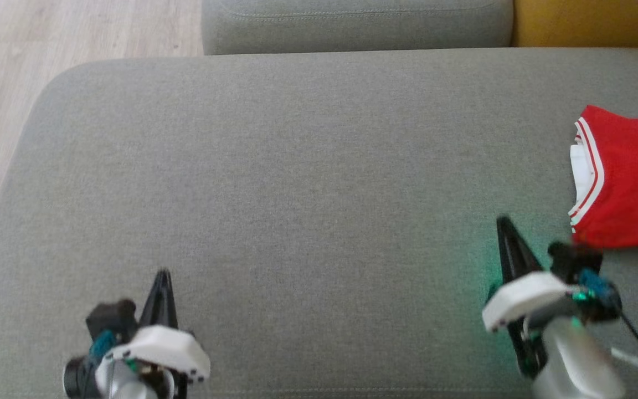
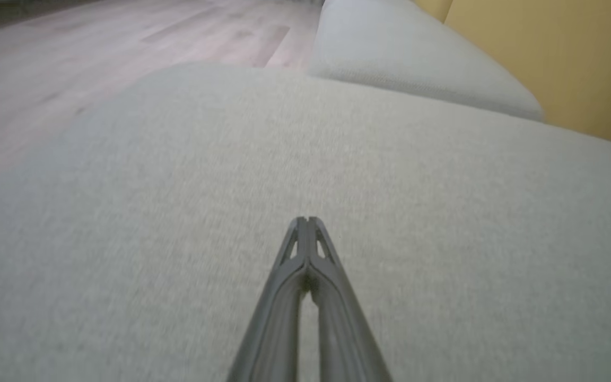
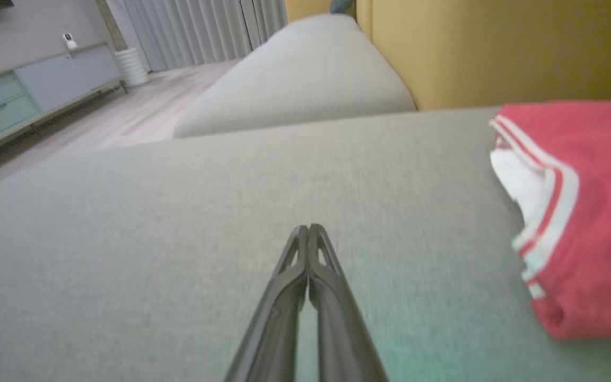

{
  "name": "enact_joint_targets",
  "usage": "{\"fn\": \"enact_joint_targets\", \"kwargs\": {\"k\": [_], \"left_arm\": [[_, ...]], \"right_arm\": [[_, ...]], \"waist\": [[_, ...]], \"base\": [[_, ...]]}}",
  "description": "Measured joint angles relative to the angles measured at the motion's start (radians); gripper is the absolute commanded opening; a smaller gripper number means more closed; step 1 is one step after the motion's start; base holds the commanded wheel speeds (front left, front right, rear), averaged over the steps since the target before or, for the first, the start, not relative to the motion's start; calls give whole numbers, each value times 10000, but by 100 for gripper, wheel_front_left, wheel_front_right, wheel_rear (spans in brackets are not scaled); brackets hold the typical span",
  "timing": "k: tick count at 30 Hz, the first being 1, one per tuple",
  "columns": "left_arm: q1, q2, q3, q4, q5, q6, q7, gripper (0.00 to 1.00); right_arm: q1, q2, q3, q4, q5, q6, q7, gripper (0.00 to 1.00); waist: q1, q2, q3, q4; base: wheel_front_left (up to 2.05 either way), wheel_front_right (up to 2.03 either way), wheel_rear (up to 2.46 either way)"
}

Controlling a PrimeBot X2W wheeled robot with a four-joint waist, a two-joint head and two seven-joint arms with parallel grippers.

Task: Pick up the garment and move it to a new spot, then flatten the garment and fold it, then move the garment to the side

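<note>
The red garment [image 1: 626,177] lies folded into a compact stack on the grey seat cushion [image 1: 297,166], just ahead of the right claw [image 1: 502,221] and to its outer side, near it but not touching. The garment's white-and-red striped trim faces that claw. Both claws are pressed together and pinch nothing. The right claw's fingers meet at their tips over bare cushion. The left claw [image 1: 163,273], well apart from the garment on the right claw's inner side, also points across bare fabric. From this layout, the folding and the move aside look done. The garment sits by the cushion's edge, off the broad middle ahead of both claws where flattening would need room. The closed claws suit resting more than another grasp.
</note>
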Motion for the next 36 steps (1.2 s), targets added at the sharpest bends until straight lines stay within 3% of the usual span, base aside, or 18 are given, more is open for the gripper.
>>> {"fn": "enact_joint_targets", "kwargs": {"k": [36], "left_arm": [[105,-17,619,-293,-3866,-571,1034,0]], "right_arm": [[457,-2,-462,-1083,4219,0,1022,0]], "waist": [[1,0,-192,-75]], "base": [[0,0,0]]}}
